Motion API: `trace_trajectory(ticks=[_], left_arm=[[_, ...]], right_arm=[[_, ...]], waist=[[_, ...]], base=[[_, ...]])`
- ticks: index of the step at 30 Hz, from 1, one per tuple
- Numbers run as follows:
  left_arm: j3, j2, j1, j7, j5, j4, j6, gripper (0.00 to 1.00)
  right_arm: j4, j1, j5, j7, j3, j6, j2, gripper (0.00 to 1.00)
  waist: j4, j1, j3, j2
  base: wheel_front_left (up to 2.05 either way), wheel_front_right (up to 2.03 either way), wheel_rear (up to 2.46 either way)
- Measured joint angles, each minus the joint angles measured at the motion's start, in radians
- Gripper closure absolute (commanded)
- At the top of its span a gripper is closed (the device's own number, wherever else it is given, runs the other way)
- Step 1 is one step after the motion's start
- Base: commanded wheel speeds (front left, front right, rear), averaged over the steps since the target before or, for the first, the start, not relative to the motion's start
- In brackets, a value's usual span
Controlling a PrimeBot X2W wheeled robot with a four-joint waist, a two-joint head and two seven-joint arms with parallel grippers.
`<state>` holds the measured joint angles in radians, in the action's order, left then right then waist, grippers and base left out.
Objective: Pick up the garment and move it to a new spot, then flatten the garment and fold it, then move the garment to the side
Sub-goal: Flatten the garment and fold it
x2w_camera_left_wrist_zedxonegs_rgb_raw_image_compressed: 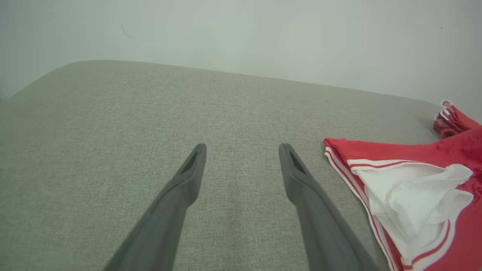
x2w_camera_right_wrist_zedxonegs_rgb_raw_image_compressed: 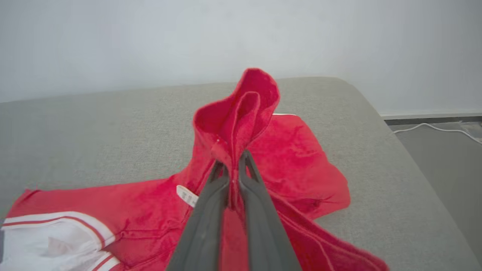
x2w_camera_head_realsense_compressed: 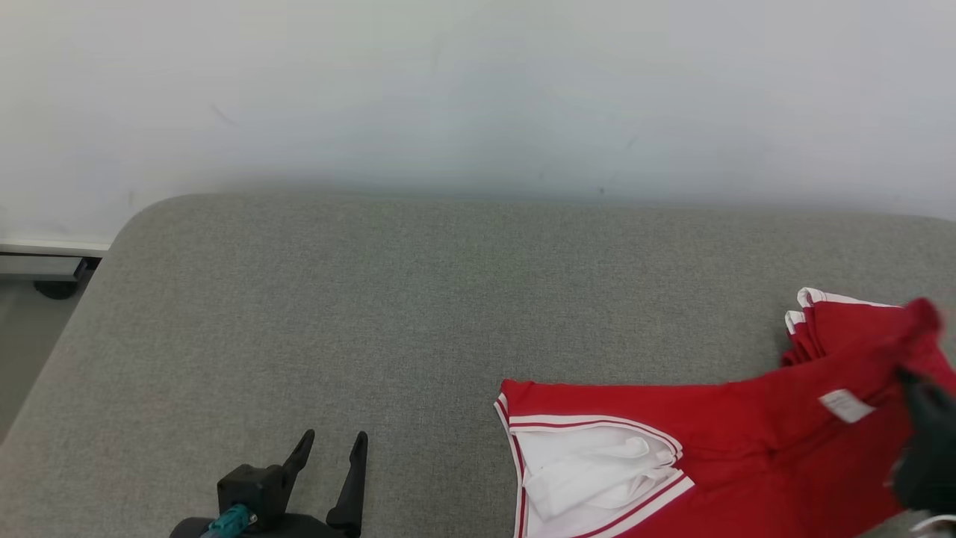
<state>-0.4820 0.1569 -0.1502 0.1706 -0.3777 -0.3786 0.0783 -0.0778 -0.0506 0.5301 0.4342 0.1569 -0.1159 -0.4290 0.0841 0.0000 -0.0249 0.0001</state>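
Observation:
The garment (x2w_camera_head_realsense_compressed: 747, 433) is red with white trim and a white inner part, and it lies at the right of the grey padded surface (x2w_camera_head_realsense_compressed: 373, 299). My right gripper (x2w_camera_right_wrist_zedxonegs_rgb_raw_image_compressed: 231, 158) is shut on a raised fold of the garment (x2w_camera_right_wrist_zedxonegs_rgb_raw_image_compressed: 241, 113), and the cloth stands up above the fingertips. In the head view the right gripper (x2w_camera_head_realsense_compressed: 922, 418) shows dark and blurred at the right edge. My left gripper (x2w_camera_head_realsense_compressed: 332, 444) is open over bare grey surface, left of the garment. The left wrist view has the left gripper (x2w_camera_left_wrist_zedxonegs_rgb_raw_image_compressed: 243, 150) with nothing between its fingers and the garment (x2w_camera_left_wrist_zedxonegs_rgb_raw_image_compressed: 414, 188) to its right.
A pale wall (x2w_camera_head_realsense_compressed: 478, 97) rises behind the surface. The surface's rounded left corner drops to the floor (x2w_camera_head_realsense_compressed: 30, 336). Beyond the right edge lies floor with a white cable (x2w_camera_right_wrist_zedxonegs_rgb_raw_image_compressed: 433, 126). Bare grey surface spreads left and behind the garment.

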Motion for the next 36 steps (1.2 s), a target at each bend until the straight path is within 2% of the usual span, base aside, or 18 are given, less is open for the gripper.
trace_trajectory(ticks=[8, 12, 16, 22, 26, 31, 36], left_arm=[[-0.01, -0.006, -0.009, -0.004, 0.0, -0.004, -0.008, 0.0], [-0.017, -0.019, -0.034, -0.012, 0.0, -0.011, -0.01, 0.0], [-0.012, -0.016, -0.039, -0.012, 0.0, -0.013, -0.01, 0.0], [-0.016, -0.019, -0.044, -0.012, 0.0, -0.019, -0.013, 0.0], [-0.018, -0.023, -0.059, -0.012, 0.0, -0.021, -0.017, 0.0], [-0.016, -0.021, -0.062, -0.012, 0.0, -0.024, -0.017, 0.0], [-0.017, -0.023, -0.062, -0.011, 0.0, -0.026, -0.017, 0.0]], right_arm=[[-0.117, 0.069, -0.033, 0.095, -0.25, 0.012, 0.096, 1.0], [-0.101, 0.091, -0.04, 0.142, -0.316, 0.019, 0.12, 1.0], [-0.053, 0.139, -0.052, 0.178, -0.379, 0.019, 0.174, 1.0], [0.025, 0.168, -0.063, 0.202, -0.429, 0.009, 0.265, 1.0], [0.084, 0.168, -0.067, 0.218, -0.456, 0.003, 0.302, 1.0], [0.145, 0.2, -0.087, 0.217, -0.459, -0.003, 0.341, 1.0], [0.175, 0.234, -0.1, 0.19, -0.425, -0.007, 0.354, 1.0]], waist=[[0.016, 0.0001, 0.009, -0.0001], [0.03, 0.0, 0.012, 0.0], [0.041, 0.0, 0.016, 0.0], [0.053, 0.0001, 0.023, 0.0], [0.065, 0.0, 0.026, 0.0], [0.076, 0.0, 0.031, 0.0], [0.086, 0.0, 0.038, 0.0]], base=[[0.0, 0.0, 0.0], [0.0, 0.0, 0.0], [0.0, 0.0, 0.0], [0.0, 0.0, 0.0], [0.0, 0.0, 0.0], [0.0, 0.0, 0.0], [0.0, 0.0, 0.0]])
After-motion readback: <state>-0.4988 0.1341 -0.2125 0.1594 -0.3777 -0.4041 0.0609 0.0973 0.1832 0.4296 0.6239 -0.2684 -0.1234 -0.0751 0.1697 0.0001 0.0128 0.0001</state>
